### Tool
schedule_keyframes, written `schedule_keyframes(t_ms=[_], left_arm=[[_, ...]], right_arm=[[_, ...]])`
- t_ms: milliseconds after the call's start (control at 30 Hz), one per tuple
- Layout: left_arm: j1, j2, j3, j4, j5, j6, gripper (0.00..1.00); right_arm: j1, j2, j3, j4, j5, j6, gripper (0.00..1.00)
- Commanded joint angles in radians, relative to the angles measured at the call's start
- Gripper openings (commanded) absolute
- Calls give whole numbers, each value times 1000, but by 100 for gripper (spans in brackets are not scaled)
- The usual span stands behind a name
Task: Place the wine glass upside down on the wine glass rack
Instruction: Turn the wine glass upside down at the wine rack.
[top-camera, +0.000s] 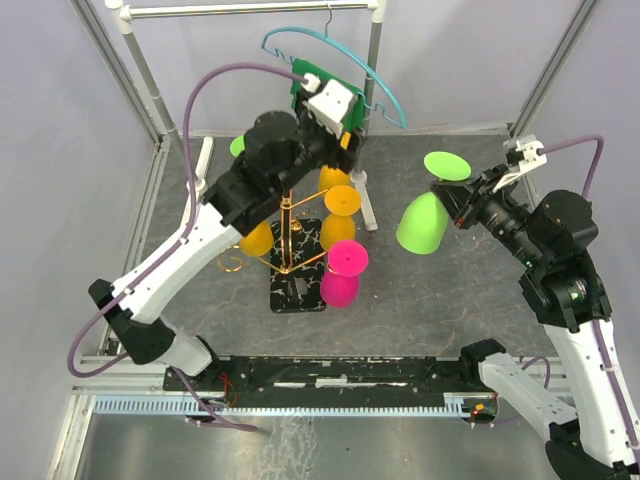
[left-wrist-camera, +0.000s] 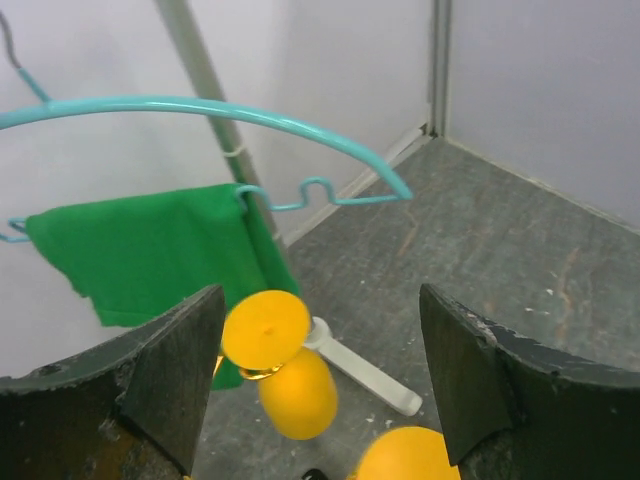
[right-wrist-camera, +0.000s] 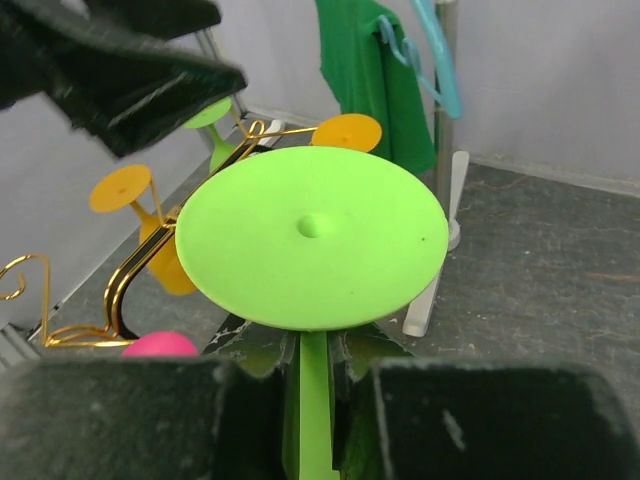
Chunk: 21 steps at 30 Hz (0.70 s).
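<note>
Top external view: your wine glass rack (top-camera: 293, 235) stands on its black marbled base on the table (top-camera: 450, 290). Its gold arms carry orange glasses (top-camera: 340, 200), and a pink glass (top-camera: 343, 275) hangs foot-up at the rack's near right side. The wine glass (top-camera: 423, 222), lime green, is off to the right of the rack and well apart from it, tilted in the air. Your right gripper (top-camera: 455, 193) is clamped on its stem between foot and bowl. Your left gripper (top-camera: 348, 140) is raised over the far side of the rack, next to a teal hanger (top-camera: 385, 95) carrying a green cloth (top-camera: 300, 92). From this angle you cannot tell how its jaws stand.

Left wrist view: the two dark fingers (left-wrist-camera: 170, 380) are spread wide with nothing between them, so this gripper is open and empty. Below the gap you see two orange glasses (left-wrist-camera: 292, 385), foot up, with the hanger and cloth beyond them.

Right wrist view: the wine glass's round foot fills the middle of the frame. Its stem runs down between the closed jaws, which grip it. The rack's gold scroll arms lie beyond it to the left, not touching the glass
</note>
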Motion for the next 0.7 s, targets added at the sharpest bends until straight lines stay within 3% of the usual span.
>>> schedule_keyframes(t_ms=[0, 133, 267, 667], left_arm=[[93, 63, 184, -108, 104, -55, 86], [172, 115, 259, -159, 142, -60, 87], [241, 116, 235, -163, 152, -72, 87], [440, 44, 93, -110, 251, -121, 90]], right_arm=[[3, -35, -13, 29, -74, -15, 1], [6, -29, -17, 46, -111, 6, 1], [24, 49, 21, 69, -135, 11, 1], [232, 367, 378, 52, -89, -66, 1]])
